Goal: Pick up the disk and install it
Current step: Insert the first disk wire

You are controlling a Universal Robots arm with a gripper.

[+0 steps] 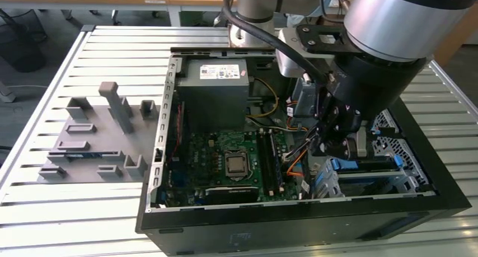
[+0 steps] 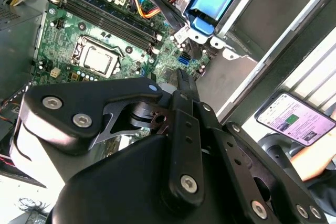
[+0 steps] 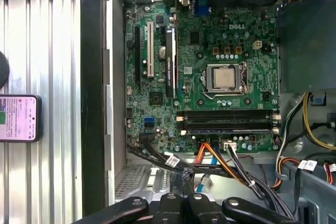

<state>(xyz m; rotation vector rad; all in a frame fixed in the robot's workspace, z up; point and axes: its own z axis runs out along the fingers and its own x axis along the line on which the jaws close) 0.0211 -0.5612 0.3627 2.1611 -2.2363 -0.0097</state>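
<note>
- I see one gripper (image 1: 337, 148) low inside one open computer case (image 1: 160, 156), above the drive bay (image 1: 373, 173); finger state: closed.
- One motherboard (image 3: 210, 72), one phone (image 3: 18, 118) outside the case.

Green motherboard (image 3: 210, 77) inside the black computer case (image 1: 299, 226), grey power supply (image 1: 216, 94), blue drive rails (image 1: 366, 164).

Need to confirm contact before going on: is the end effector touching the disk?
Cannot tell. In the exterior view the end effector overlaps one end of the disk with its blue rail, but its dark body hides where they would meet.
</note>
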